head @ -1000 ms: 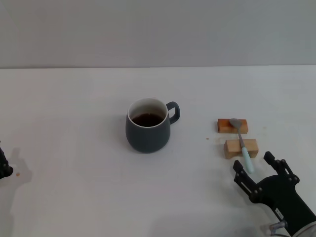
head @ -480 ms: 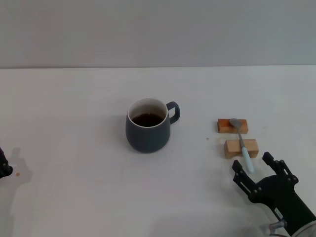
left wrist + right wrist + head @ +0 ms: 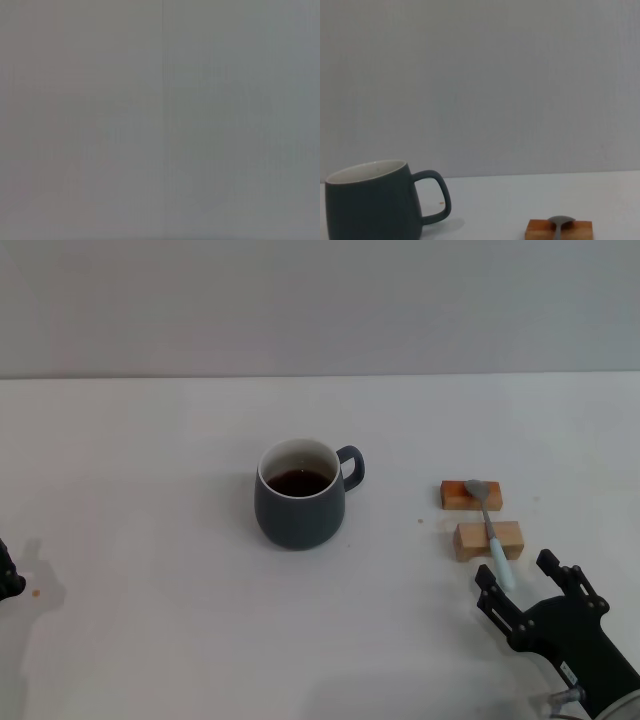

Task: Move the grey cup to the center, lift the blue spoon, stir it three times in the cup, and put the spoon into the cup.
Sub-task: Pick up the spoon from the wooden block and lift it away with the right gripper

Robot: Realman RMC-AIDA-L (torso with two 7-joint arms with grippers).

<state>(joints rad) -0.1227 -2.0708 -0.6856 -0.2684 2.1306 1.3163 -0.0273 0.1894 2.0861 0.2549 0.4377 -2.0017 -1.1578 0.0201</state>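
The grey cup [image 3: 300, 496] stands near the middle of the bench [image 3: 150, 440], its handle toward 2 o'clock, so it seems already placed for stirring. At 3 o'clock from it the blue spoon [image 3: 490, 531] lies across two wooden blocks [image 3: 482, 518], which lift it for easy gripping. The right gripper [image 3: 530, 590] waits at the handle end, jaws open. The left gripper [image 3: 8, 578] is parked at 9 o'clock; its jaws I cannot tell.

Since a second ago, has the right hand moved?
Yes, barely: the right hand slipped slightly toward the table's near edge, away from the wooden block; its fingers are open.
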